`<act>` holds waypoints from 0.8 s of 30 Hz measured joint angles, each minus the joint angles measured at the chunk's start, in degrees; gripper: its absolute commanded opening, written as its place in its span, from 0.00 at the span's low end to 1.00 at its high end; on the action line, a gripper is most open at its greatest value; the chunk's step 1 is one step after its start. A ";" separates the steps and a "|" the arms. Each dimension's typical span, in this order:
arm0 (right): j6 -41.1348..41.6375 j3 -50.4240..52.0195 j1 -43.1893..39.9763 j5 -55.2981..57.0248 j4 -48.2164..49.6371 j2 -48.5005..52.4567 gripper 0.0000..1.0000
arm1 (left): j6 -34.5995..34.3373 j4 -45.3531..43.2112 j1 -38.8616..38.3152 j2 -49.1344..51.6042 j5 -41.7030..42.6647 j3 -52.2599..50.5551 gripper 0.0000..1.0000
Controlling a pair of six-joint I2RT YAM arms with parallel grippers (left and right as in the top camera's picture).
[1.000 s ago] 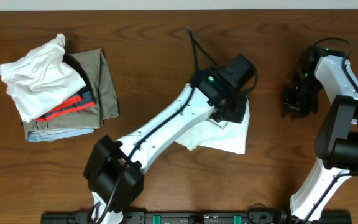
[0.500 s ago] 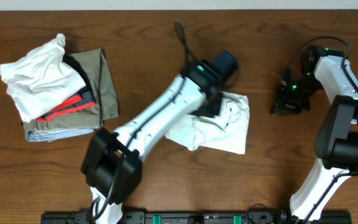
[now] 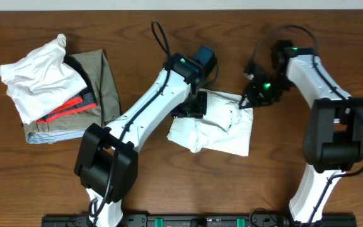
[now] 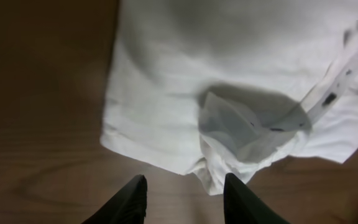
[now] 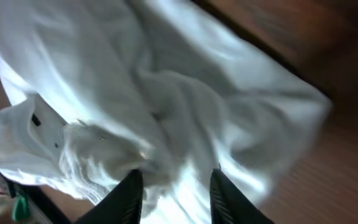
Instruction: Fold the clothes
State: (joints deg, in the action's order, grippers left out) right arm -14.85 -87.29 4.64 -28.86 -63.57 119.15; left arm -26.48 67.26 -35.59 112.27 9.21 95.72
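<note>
right tool [image 3: 252, 99] now reaches the white shirt [image 3: 222, 132], jaws apart and empty. left tool [image 4: 185, 193] hangs at its edge, likewise spread.

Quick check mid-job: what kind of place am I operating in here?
Probably a robotics lab bench, not a home: a wooden table, a left arm and right arm mounted on a black rail, and a pile of clothes.
</note>
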 measured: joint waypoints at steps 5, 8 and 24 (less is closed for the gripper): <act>-0.22 0.00 2.73 0.39 -0.28 0.00 0.39 | 1.09 -2.40 -0.39 0.00 2.23 -3.32 0.42; -0.24 0.00 3.06 0.46 -1.29 0.00 0.40 | 2.49 -3.74 -0.57 0.00 4.26 -4.33 0.42; -3.41 -6.10 3.08 1.57 -11.37 0.00 0.41 | 4.46 -7.85 -3.15 0.00 7.65 -6.08 0.42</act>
State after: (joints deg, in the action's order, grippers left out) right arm -18.26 -93.38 7.73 -27.29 -74.94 119.15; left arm -22.02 59.42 -38.74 112.27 16.86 89.65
